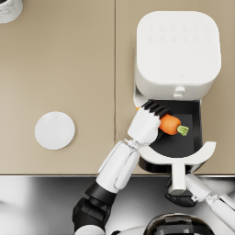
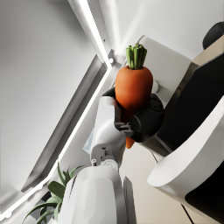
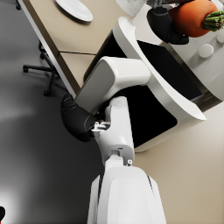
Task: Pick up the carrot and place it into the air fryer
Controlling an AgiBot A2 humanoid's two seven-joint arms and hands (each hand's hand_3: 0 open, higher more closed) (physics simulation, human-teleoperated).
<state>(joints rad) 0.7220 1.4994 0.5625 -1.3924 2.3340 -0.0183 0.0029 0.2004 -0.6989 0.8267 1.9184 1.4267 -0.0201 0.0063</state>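
Item: carrot (image 1: 170, 124), orange with a short green stub, held in the left hand (image 1: 148, 120) over the open drawer (image 1: 176, 142) of the air fryer (image 1: 176, 48), at the drawer's left side, green end pointing right. The left wrist view shows the dark fingers wrapped round the lower, thinner half of the carrot, the thick end standing clear. Item: drawer, black inside with a white curved front and a white handle (image 1: 178, 176) reaching to the near edge of the table (image 1: 69, 69). The right hand (image 1: 181, 198) is at the end of that handle; in the right wrist view its dark fingers lie against the handle's underside and appear to grip it, holding the drawer out. Item: white plate (image 1: 54, 130), well to the left; a pale round vessel (image 1: 9, 9) at the far left corner. Handling note, as judgement: the carrot looks to be above the basket already, so the release should come only after lowering it close to the black floor, centred away from the left wall, with the drawer kept steady so nothing rolls out. Markings: faint grey dots or icons on the fryer's top panel, too small to read; no brand or lettering legible anywhere.
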